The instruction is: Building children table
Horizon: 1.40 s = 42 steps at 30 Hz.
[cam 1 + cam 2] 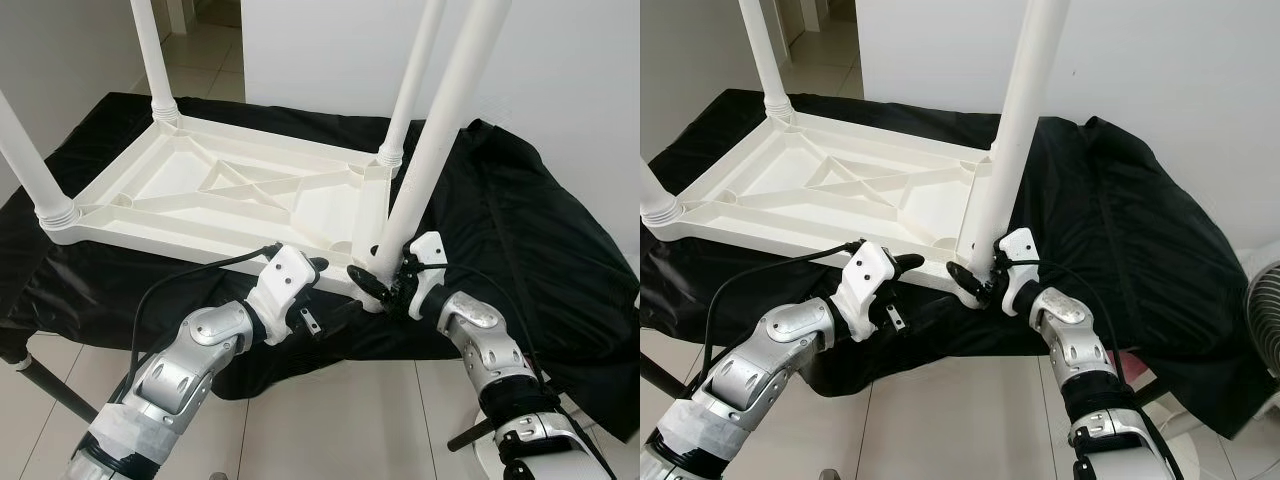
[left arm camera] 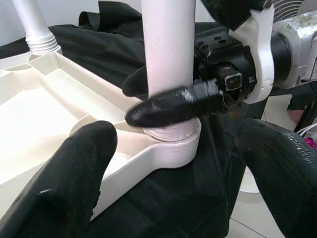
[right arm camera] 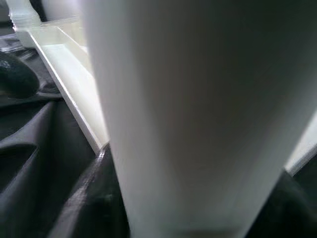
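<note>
A white plastic children's table [image 1: 180,185] lies upside down on a black cloth [image 1: 540,230]. Three white legs stand screwed into its corners: far left [image 1: 155,60], near left [image 1: 30,160] and far right [image 1: 415,75]. A fourth leg [image 1: 440,130] leans at the near right corner with its foot in the socket [image 2: 173,148]. My right gripper [image 1: 372,283] is shut on this leg just above the socket, and one finger [image 2: 173,104] wraps its front. My left gripper [image 1: 335,290] is open beside the same corner, its fingers [image 2: 74,178] on either side of the socket without touching it.
The cloth-covered stand ends at a front edge right before me, with tiled floor [image 1: 340,420] below. A white wall rises behind the table. A fan [image 1: 1265,310] stands at the far right. A dark pole [image 1: 50,385] slants at the lower left.
</note>
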Motion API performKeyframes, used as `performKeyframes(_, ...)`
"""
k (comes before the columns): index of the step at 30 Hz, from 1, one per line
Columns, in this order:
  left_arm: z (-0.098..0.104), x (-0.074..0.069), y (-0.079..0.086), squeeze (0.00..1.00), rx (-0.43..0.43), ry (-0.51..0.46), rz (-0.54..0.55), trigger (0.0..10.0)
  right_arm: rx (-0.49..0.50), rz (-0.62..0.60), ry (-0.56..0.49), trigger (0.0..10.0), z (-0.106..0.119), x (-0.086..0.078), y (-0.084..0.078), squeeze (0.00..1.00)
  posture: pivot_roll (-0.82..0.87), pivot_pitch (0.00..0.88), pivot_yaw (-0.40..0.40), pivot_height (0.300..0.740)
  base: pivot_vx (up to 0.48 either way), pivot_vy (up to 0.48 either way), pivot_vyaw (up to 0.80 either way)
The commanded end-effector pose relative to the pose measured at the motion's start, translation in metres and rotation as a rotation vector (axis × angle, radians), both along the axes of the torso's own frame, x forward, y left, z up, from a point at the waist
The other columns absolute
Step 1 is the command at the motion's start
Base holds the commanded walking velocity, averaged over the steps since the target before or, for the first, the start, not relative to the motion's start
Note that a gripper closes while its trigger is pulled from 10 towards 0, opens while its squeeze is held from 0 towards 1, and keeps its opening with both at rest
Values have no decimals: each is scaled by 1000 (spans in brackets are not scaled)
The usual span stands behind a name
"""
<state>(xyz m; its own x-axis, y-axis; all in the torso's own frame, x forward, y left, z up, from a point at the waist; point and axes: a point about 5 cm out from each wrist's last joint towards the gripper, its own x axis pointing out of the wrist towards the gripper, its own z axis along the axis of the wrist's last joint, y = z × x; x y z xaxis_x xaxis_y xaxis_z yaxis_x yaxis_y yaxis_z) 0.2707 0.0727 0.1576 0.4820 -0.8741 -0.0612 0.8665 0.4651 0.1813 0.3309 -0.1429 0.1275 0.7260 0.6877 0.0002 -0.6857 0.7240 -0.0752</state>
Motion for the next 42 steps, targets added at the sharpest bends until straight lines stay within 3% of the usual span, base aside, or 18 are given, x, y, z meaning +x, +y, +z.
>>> performKeyframes(1, -2, -2, -3, 0, 31, 5, -84, 10000, -21, 15, 24, 0, -6, 0, -1, 0, 24, 0, -68, 740, 0, 0, 0)
performKeyframes(4, -2, -2, -3, 0, 32, 2, -84, 10000, -12, 18, 30, 0, -9, -1, -1, 0, 26, 0, -69, 740, 0, 0, 0)
performKeyframes(5, -2, -2, -3, 0, 33, 1, -85, 10000, -4, 19, 30, 10000, -10, -2, -1, 0, 27, 0, -71, 740, 0, 0, 0)
performKeyframes(17, -2, -1, 0, 0, 39, -2, -72, 10000, 68, -52, -19, 10000, -5, -9, -2, 0, 27, 0, -78, 740, 0, 0, 0)
performKeyframes(19, -3, -1, 1, 0, 43, -4, -72, 10000, 114, -156, -33, 10000, -2, -11, -3, 0, 31, 0, -79, 740, 0, 0, 0)
performKeyframes(23, -3, -1, 2, 0, 46, -4, -73, 10000, 127, -243, -38, 10000, -4, -14, 0, 0, 32, 0, -81, 740, 0, 0, 0)
performKeyframes(31, -3, -2, 3, 0, 51, -4, -77, 10000, 181, -532, 41, 10000, -17, -23, 5, 0, 41, 0, -81, 740, 0, 0, 0)
performKeyframes(36, -3, -2, 4, 0, 53, -4, -76, 10000, 215, -644, 59, 10000, -18, -30, 16, 0, 50, 0, -85, 740, 0, 0, 0)
performKeyframes(38, -3, -4, 5, 0, 56, -1, -79, 10000, 242, -634, 50, 10000, -13, -34, 29, 0, 53, 0, -75, 740, 0, 0, 0)
performKeyframes(42, -4, -6, 6, 0, 64, 3, -90, 10000, 258, -614, 50, 10000, -9, -36, 36, 0, 54, 0, -70, 740, 0, 0, 0)
